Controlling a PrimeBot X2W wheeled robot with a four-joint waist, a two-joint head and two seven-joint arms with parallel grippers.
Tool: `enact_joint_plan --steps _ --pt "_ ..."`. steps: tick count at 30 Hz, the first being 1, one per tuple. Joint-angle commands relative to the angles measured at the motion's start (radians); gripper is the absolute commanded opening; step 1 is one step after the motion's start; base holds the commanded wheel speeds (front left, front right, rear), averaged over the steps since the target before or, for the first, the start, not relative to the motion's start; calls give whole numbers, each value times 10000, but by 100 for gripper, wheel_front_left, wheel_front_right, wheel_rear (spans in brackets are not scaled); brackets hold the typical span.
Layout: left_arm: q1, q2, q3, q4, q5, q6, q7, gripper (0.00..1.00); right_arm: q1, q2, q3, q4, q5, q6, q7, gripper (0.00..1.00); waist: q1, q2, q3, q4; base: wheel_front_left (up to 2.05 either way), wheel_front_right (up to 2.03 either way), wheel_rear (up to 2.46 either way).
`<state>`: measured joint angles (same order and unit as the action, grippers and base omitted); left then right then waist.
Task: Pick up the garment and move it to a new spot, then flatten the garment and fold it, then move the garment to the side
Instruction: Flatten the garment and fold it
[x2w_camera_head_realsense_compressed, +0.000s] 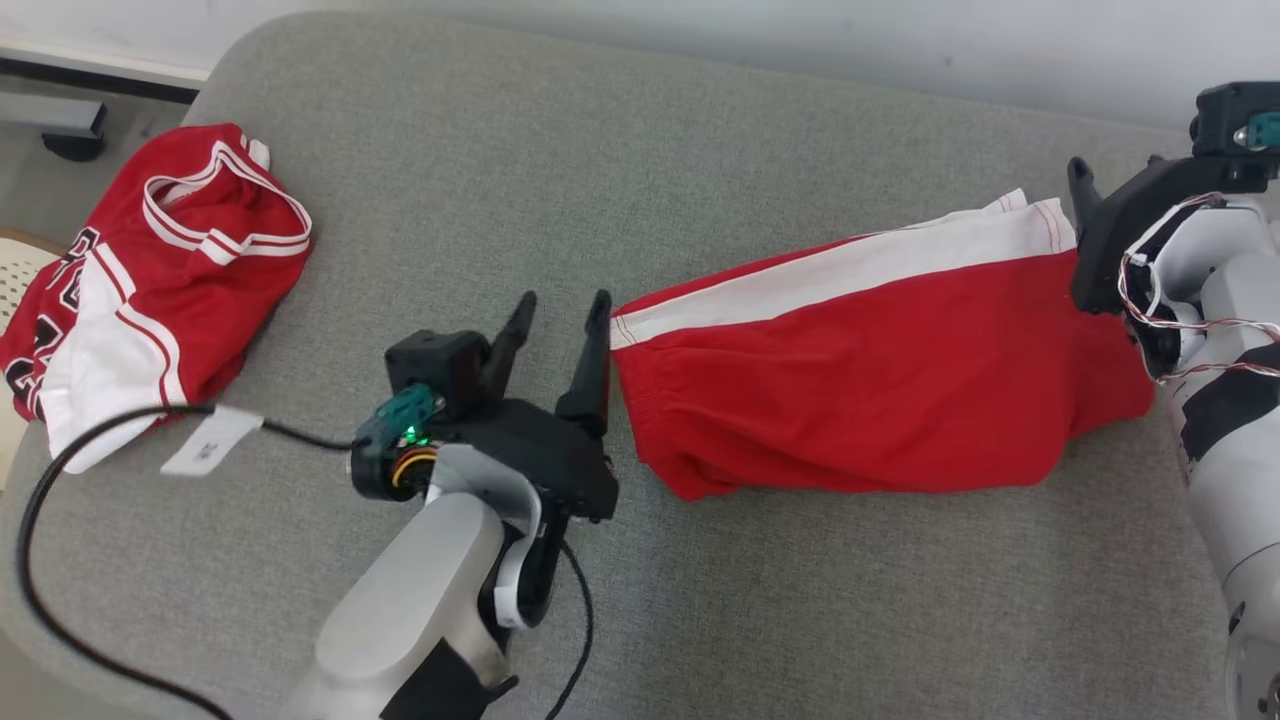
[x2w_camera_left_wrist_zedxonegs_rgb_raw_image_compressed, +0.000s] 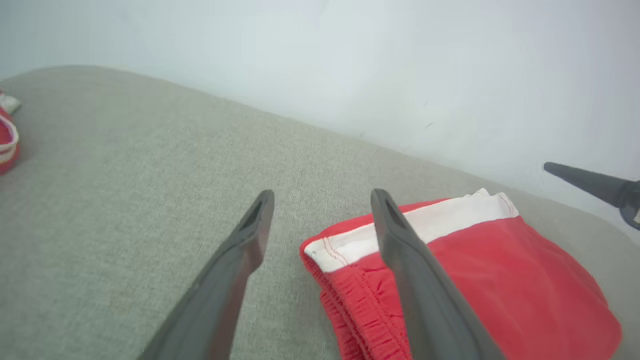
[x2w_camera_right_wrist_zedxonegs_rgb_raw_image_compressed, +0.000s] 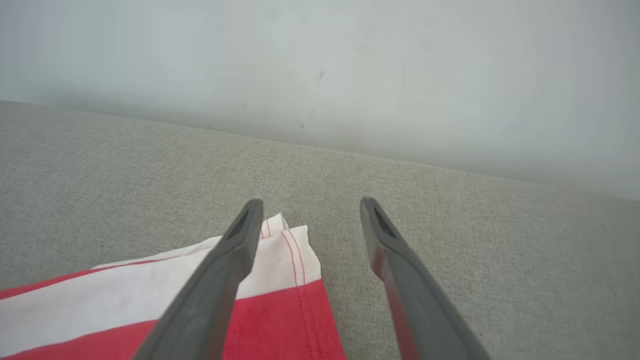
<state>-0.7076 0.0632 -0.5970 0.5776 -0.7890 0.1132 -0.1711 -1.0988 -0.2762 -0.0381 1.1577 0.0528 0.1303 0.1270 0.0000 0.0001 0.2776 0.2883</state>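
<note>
The garment is a pair of red shorts (x2w_camera_head_realsense_compressed: 880, 390) with a white side stripe, lying folded and long on the grey cushion (x2w_camera_head_realsense_compressed: 600, 150). My left gripper (x2w_camera_head_realsense_compressed: 563, 300) stands open at the shorts' elastic waistband end, its right finger beside the cloth's edge but not touching it. In the left wrist view that gripper (x2w_camera_left_wrist_zedxonegs_rgb_raw_image_compressed: 324, 197) is open above the waistband corner of the shorts (x2w_camera_left_wrist_zedxonegs_rgb_raw_image_compressed: 500, 270). My right gripper (x2w_camera_head_realsense_compressed: 1110, 175) is at the other end, open. In the right wrist view it (x2w_camera_right_wrist_zedxonegs_rgb_raw_image_compressed: 311, 205) straddles the white hem corner of the shorts (x2w_camera_right_wrist_zedxonegs_rgb_raw_image_compressed: 280, 310). Nothing is held.
A red and white jersey (x2w_camera_head_realsense_compressed: 160, 270) lies crumpled at the cushion's left edge, also seen as a red scrap (x2w_camera_left_wrist_zedxonegs_rgb_raw_image_compressed: 7, 140). A black cable (x2w_camera_head_realsense_compressed: 60, 470) with a white tag (x2w_camera_head_realsense_compressed: 210, 440) trails across the front left. A pale wall (x2w_camera_head_realsense_compressed: 900, 50) runs behind the cushion.
</note>
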Motion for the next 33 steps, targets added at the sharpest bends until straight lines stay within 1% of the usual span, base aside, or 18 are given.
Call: enact_joint_plan --steps 1,3,5,8,10,11,14,15,17,23,26,30,33 --pt "179 158 -8 -50 157 -17 -186 100 -97 25 -71 77 -107 5 53 100 0 -1 -123 -27 0 0 0" --pt "486 398 -34 -445 556 86 -640 100 -162 51 -373 342 -311 5 290 100 0 -1 -286 -24 0 0 0" --pt "943 625 9 -985 999 209 -853 100 -133 64 -649 589 -431 5 614 100 0 -1 -450 -17 0 0 0" --pt "1789 1004 14 -2021 1715 372 -938 100 152 -29 -976 875 -616 5 1180 100 0 -1 -657 58 0 0 0" --pt "2399 1204 187 -2897 2226 472 -934 100 309 -74 -1149 1018 -699 5 1578 100 0 -1 -724 120 0 0 0" --pt "2778 1265 253 -3301 2422 536 -935 100 410 -157 -1260 1059 -750 5 1765 100 0 -1 -761 160 0 0 0" --pt "3741 1358 410 -4302 2915 531 -939 100 633 -167 -1514 1130 -841 5 2169 100 0 -1 -801 291 0 0 0" --pt "4040 1298 497 -4555 2913 523 -940 100 699 -248 -1573 1136 -896 5 2257 100 0 -1 -782 358 0 0 0" --pt "4709 1228 715 -5100 3256 486 -942 100 806 -351 -1767 1173 -983 5 2457 100 0 -1 -695 529 0 0 0" --pt "5265 953 1005 -5744 3946 247 -943 100 889 -573 -2212 1210 -1319 5 3053 100 0 -1 -371 955 0 0 0" --pt "5337 841 1126 -5823 4156 95 -944 100 900 -441 -2450 1225 -1439 5 3341 100 0 -1 -255 1096 0 0 0" --pt "5494 654 1356 -5829 4245 -17 -944 100 1000 -202 -2749 1330 -1548 7 4098 100 0 -1 -160 1172 0 0 0" --pt "5534 536 1451 -5759 4316 -169 -944 100 1078 -191 -2937 1370 -1718 16 4568 100 0 -1 -142 1203 0 0 0"
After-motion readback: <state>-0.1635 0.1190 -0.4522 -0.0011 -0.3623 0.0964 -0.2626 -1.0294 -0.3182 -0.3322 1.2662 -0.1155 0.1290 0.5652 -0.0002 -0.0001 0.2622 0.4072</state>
